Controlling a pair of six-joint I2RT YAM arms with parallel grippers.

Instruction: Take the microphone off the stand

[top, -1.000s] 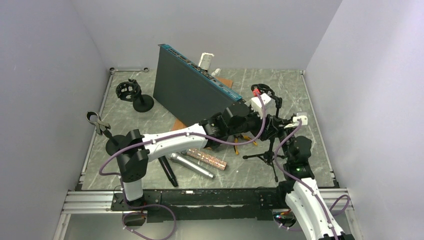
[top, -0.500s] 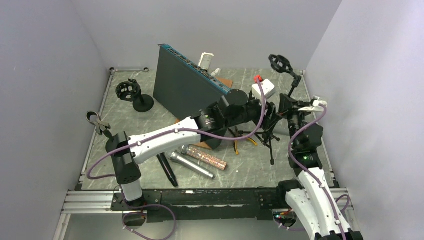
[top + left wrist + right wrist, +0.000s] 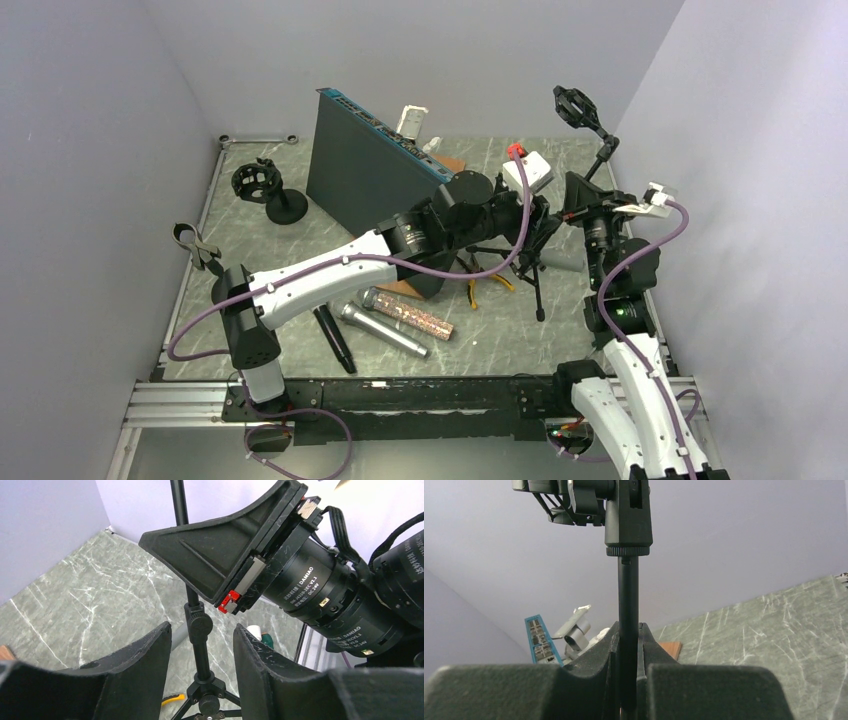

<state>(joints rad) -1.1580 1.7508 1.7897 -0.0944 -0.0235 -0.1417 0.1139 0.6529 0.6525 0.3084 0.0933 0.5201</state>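
Your right gripper is clamped tight on the thin black pole of the stand, its two dark padded fingers pressed against the pole from both sides. The stand is a slim black tripod over the right rear part of the grey-green marbled table. In the top view it leans toward the back right corner. At its top sits a black ring-shaped cradle, high against the rear wall. No microphone sits in it.

Your left gripper has its jaws apart. The lower pole stands just beyond the two fingertips, just above the hub where the tripod legs spread.

Three microphones lie close together on the table in front of the left arm:
- a silver microphone, long and smooth;
- a glitter-covered microphone, pinkish, just behind the silver one;
- a black microphone, slim, to the left of the silver one.
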